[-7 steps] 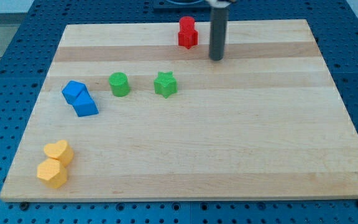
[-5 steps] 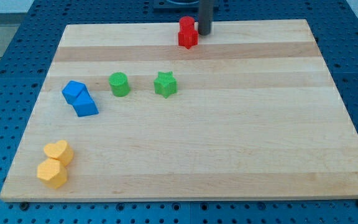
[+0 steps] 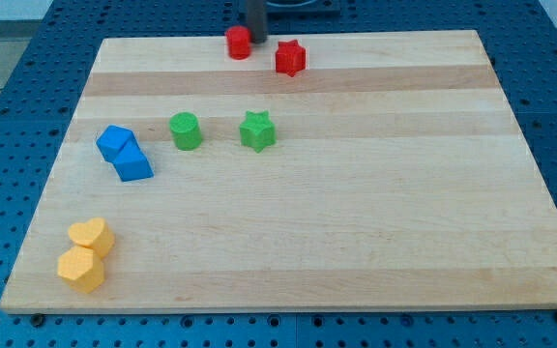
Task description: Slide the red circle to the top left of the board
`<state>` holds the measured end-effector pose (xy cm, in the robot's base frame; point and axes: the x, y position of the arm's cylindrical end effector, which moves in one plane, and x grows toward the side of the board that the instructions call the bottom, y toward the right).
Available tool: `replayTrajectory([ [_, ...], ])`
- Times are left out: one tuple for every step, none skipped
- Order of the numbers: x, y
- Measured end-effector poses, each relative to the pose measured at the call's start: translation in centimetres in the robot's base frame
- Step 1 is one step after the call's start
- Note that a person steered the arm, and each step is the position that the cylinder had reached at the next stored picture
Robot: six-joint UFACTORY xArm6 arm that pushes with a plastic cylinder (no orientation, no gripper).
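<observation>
The red circle (image 3: 238, 43) sits at the board's top edge, a little left of centre. My tip (image 3: 256, 38) stands just to its right, touching or almost touching it. The red star (image 3: 289, 58) lies to the right of the tip, apart from the circle. The rod rises out of the view's top.
A green circle (image 3: 186, 130) and a green star (image 3: 256, 130) lie mid-left. Two blue blocks (image 3: 124, 153) touch at the left. Two yellow blocks (image 3: 86, 255) touch at the bottom left. The wooden board (image 3: 356, 213) rests on a blue perforated table.
My tip moved left along the top edge. The red circle slid left with it and parted from the red star, which stayed about where it was.
</observation>
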<state>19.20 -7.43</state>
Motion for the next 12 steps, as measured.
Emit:
replayTrajectory([
  [1.0, -1.0],
  [1.5, 3.1],
  [1.7, 3.1],
  [1.7, 3.1],
  [1.7, 3.1],
  [1.7, 1.7],
  [1.8, -2.1],
  [1.8, -6.1],
  [2.1, -5.1],
  [2.5, -2.6],
  [3.0, -4.5],
  [3.6, -9.3],
])
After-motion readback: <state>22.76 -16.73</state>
